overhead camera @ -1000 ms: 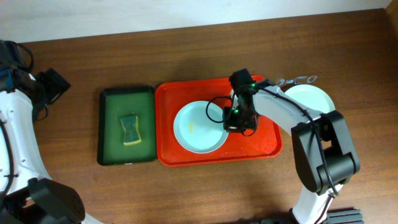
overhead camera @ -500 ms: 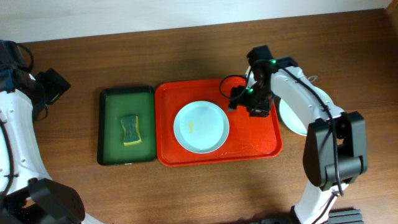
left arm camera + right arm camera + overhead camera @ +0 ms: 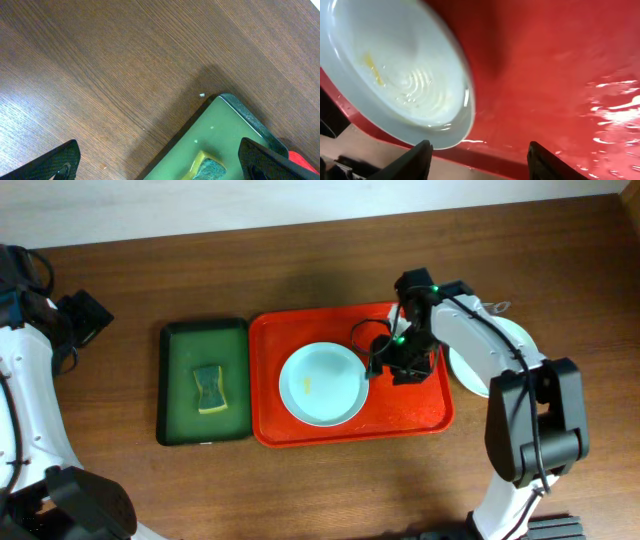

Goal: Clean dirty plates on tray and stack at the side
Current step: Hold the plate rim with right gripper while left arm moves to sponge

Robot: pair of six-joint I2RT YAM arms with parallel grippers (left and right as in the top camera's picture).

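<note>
Overhead: right hand [image 3: 384,363], spread and empty, is held just beside plate [image 3: 323,385] on tray [image 3: 425,412]; plate may be shoved if the rim is missed.

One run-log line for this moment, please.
right gripper: open, beside plate | left gripper: open | plate: smeared, on tray | sponge: in green tray

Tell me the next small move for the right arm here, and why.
Probably ease the open right gripper a little toward the pale blue plate's near rim so the fingers straddle it, then close. The plate lies flat on the red tray with a yellow smear on it, and the wrist view shows its rim close to the fingers but not between them.
</note>
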